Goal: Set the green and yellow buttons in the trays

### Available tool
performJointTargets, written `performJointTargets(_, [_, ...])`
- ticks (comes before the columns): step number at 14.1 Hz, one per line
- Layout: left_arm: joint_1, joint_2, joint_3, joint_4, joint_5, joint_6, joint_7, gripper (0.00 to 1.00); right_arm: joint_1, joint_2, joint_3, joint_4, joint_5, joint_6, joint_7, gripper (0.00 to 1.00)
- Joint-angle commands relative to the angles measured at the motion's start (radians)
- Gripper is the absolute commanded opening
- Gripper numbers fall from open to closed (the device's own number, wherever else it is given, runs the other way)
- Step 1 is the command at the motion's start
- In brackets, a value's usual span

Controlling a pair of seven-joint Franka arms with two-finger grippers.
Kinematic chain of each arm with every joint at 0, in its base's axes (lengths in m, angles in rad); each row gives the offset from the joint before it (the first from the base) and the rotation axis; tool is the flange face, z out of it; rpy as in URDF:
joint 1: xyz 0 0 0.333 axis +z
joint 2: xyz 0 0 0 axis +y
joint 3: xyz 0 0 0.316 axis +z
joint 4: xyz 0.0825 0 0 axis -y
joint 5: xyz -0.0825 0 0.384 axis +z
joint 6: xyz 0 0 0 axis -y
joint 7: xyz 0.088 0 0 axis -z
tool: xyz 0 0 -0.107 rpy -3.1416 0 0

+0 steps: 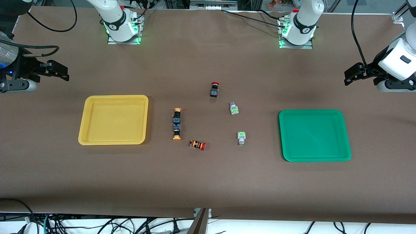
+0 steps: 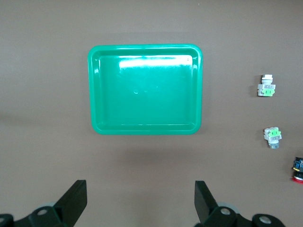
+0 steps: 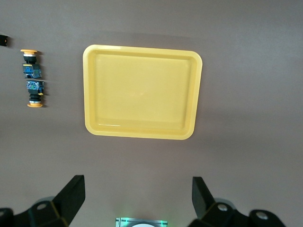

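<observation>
The six small hard-plastic push-button switches, two white-and-green, two yellow-capped and two red-capped, look light and rigid; their squarish bodies likely grip best. The left hand [image 2: 140, 201] and right hand [image 3: 138, 197] hang released over the brown counter [image 1: 208, 182], each near its tray.

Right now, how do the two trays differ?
The yellow tray lies toward the right arm's end of the table; the green tray lies toward the left arm's end. The green tray lies nearer the front camera than the yellow one. Both are shallow, rimmed, round-cornered and hold nothing.
</observation>
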Motion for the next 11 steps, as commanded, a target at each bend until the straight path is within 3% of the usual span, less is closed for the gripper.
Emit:
performJointTargets(1, [0.013, -0.021, -0.007, -0.016, -0.003, -0.010, 0.002, 1.00, 0.001, -0.006, 0.004, -0.003, -0.008, 0.000, 0.005, 1.00])
performJointTargets(11, [0.010, -0.012, -0.009, -0.012, -0.008, -0.011, -0.014, 1.00, 0.003, 0.043, 0.006, -0.002, 0.036, 0.027, 0.005, 1.00])
